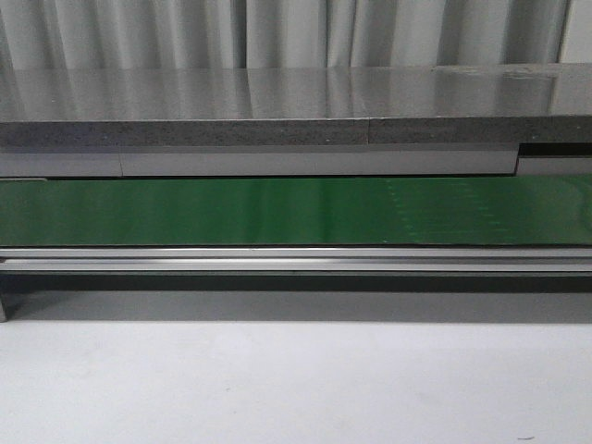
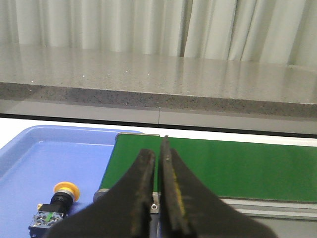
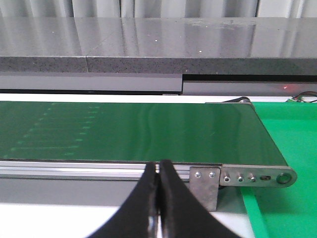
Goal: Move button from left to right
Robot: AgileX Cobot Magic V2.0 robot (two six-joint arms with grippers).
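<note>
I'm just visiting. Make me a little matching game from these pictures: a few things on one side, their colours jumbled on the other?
Things:
1. button cap
2. tray
3. belt
4. counter

Colours:
a. green
b. grey
c. yellow-orange
d. blue

Pairs: 1-c, 2-d, 3-a, 4-b

We view the green conveyor belt head-on from a low front camera. Our wrist cameras sit closer, facing forward over each belt end; all three views share the belt and, at 12 o'clock, the grey counter.
</note>
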